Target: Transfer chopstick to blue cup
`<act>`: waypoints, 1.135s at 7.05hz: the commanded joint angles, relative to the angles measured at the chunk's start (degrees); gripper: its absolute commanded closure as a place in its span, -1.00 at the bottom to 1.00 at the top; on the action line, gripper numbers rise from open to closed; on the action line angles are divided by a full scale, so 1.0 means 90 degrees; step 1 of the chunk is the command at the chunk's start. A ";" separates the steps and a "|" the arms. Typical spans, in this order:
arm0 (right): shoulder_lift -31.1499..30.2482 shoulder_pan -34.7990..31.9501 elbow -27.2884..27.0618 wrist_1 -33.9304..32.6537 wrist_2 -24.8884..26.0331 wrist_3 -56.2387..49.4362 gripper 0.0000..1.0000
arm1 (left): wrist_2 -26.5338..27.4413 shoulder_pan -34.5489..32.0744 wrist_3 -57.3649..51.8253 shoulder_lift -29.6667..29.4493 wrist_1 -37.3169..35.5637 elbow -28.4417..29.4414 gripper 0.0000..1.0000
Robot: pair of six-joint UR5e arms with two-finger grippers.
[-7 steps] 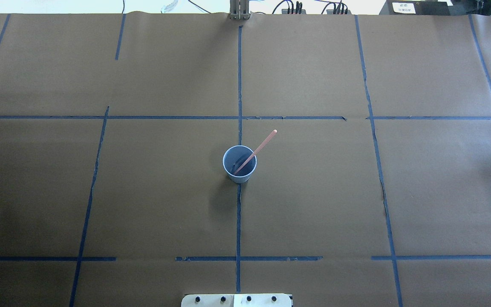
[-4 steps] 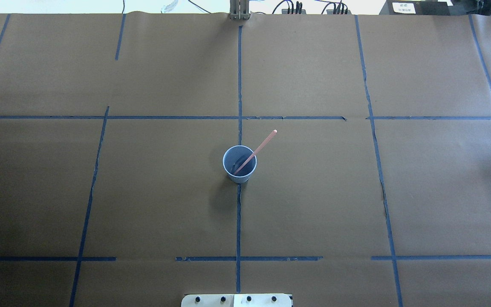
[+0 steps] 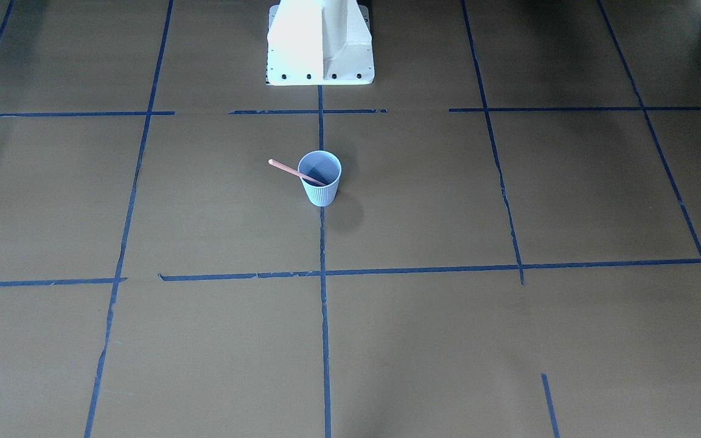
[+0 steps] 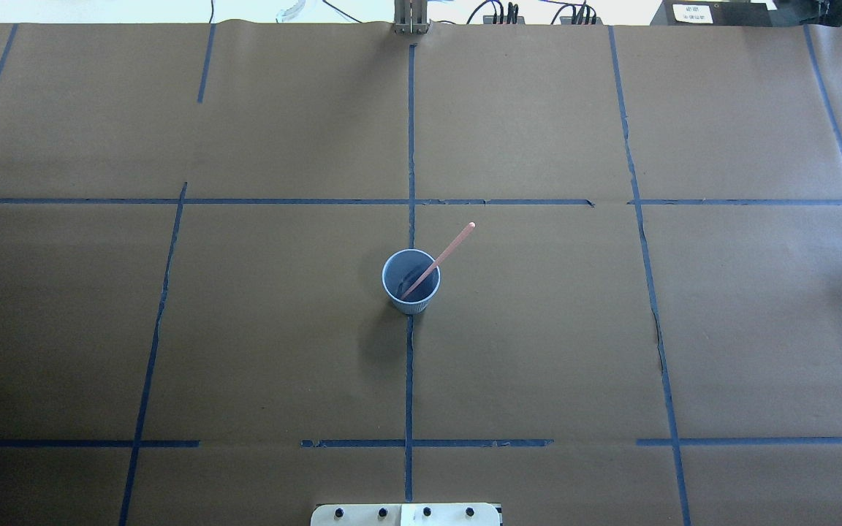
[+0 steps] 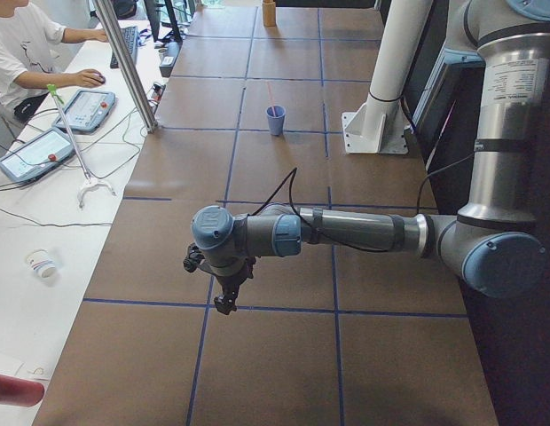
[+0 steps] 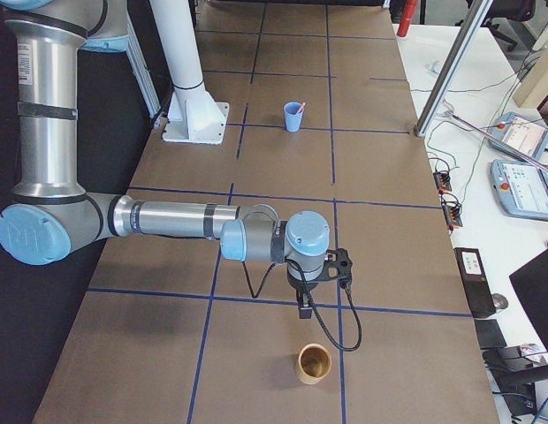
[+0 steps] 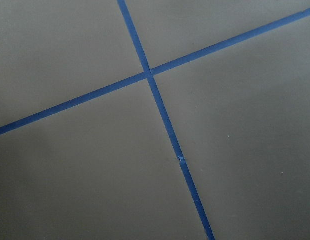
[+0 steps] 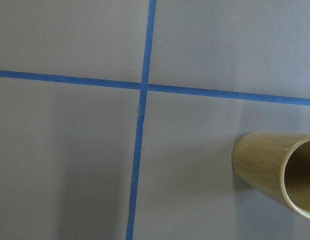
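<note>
The pale-blue ribbed cup (image 4: 414, 305) stands upright at the middle of the table, on the centre tape line. One pink chopstick (image 4: 454, 245) leans inside it, its upper end sticking out over the rim toward the far right. Both show in the front view too, the cup (image 3: 321, 192) and the chopstick (image 3: 283, 167). Neither gripper is near them. My left gripper (image 5: 224, 303) hangs over the table's left end and my right gripper (image 6: 304, 309) over its right end. Both show only in the side views, so I cannot tell whether they are open or shut.
A bamboo cup (image 6: 314, 363) stands upright at the table's right end, just in front of my right gripper; it also shows in the right wrist view (image 8: 277, 172). The robot base (image 3: 320, 42) stands at the near middle edge. An operator and tablets are beside the table's far side.
</note>
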State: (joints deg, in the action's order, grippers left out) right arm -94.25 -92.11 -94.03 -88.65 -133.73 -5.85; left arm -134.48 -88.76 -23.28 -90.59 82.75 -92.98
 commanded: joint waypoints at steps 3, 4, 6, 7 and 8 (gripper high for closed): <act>0.0101 0.0078 -0.0127 -0.0497 -0.0072 -0.0023 -1.00 | -0.0028 -0.0001 0.0997 -0.0014 0.0044 0.0000 -1.00; 0.0101 0.0078 -0.0196 -0.0598 -0.0053 -0.0082 -1.00 | -0.0028 -0.0001 0.1023 -0.0003 0.0053 0.0047 -1.00; 0.0159 0.0088 -0.0187 -0.0619 -0.0014 -0.0063 -1.00 | -0.0028 -0.0010 0.1024 0.0006 0.0112 0.0067 -1.00; 0.0160 0.0088 -0.0197 -0.0648 -0.0014 -0.0024 -1.00 | -0.0028 -0.0011 0.1033 0.0007 0.0112 -0.0010 -1.00; 0.0160 0.0088 -0.0197 -0.0648 -0.0014 -0.0024 -1.00 | -0.0028 -0.0011 0.1043 0.0007 0.0102 0.0028 -1.00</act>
State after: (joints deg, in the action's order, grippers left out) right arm -92.86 -91.32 -95.75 -94.36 -133.88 -6.19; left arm -134.74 -88.84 -14.01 -90.55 83.69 -92.76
